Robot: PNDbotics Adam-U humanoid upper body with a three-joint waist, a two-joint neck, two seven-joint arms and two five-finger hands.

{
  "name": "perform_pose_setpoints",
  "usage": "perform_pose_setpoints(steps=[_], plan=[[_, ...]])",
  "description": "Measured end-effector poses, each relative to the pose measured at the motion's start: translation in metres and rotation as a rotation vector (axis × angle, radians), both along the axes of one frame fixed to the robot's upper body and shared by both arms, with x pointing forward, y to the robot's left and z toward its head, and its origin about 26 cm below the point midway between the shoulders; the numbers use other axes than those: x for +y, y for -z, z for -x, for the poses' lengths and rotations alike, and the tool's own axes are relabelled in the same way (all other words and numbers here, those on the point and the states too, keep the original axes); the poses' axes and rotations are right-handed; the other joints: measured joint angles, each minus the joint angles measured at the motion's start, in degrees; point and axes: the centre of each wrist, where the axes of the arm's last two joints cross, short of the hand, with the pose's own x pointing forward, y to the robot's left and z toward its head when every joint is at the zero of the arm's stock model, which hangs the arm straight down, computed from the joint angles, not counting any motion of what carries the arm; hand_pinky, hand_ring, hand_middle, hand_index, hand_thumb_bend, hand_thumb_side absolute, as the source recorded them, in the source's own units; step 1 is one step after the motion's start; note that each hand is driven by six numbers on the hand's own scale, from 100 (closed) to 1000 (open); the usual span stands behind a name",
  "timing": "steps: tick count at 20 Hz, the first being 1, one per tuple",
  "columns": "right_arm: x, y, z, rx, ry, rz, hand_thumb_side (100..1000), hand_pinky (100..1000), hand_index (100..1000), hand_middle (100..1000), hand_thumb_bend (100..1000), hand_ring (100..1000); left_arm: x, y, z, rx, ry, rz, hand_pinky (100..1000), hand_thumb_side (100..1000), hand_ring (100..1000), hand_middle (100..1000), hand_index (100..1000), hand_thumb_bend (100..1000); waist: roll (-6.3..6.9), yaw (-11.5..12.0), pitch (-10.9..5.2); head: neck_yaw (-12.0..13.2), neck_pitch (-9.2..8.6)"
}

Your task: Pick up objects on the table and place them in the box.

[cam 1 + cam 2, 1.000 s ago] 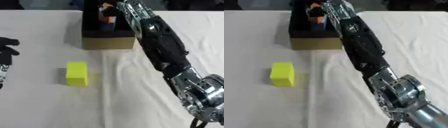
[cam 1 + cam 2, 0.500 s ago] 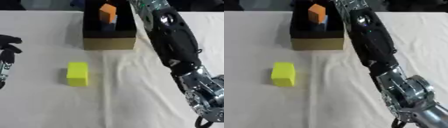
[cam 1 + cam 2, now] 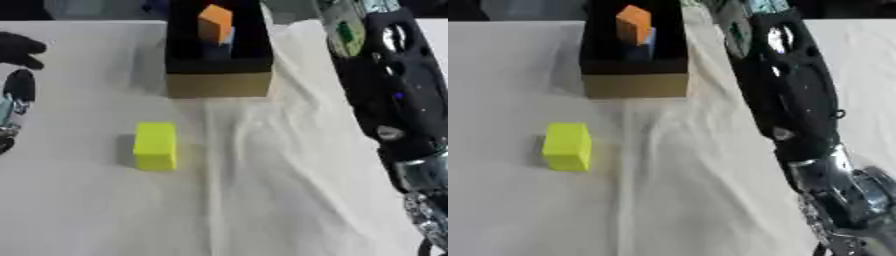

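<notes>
Standing in box (image 3: 218, 84) (far side), orange block (image 3: 214, 22), yellow block (image 3: 156, 146) outside

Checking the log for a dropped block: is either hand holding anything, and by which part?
Nothing visibly held. The left hand holds nothing; the right hand is out of view. The yellow block lies untouched on the table.

Yellow block (image 3: 156, 146) unobstructed; right arm (image 3: 389, 95) flanks box (image 3: 219, 85).
</notes>
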Motion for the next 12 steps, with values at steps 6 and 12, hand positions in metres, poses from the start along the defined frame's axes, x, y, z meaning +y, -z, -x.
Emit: perform_pose_setpoints(steps=[6,12], plan=[[-0.011,-0.004,0.019,-0.086,-0.034,-0.081,1000,907,933,808,100,957,-0.010,-0.023,0.000,-0.024,-0.012,-0.271,747,1000,717,722,817,100,0.63,-0.41,0.07,0.46,0.32],[-0.016,-0.005,0.030,-0.136,-0.040,-0.122,1000,907,929,810,100,958,-0.028,-0.035,0.001,0.060,0.010,-0.445,760,1000,741,742,835,142,1.15,-0.95,0.27,0.67,0.55]])
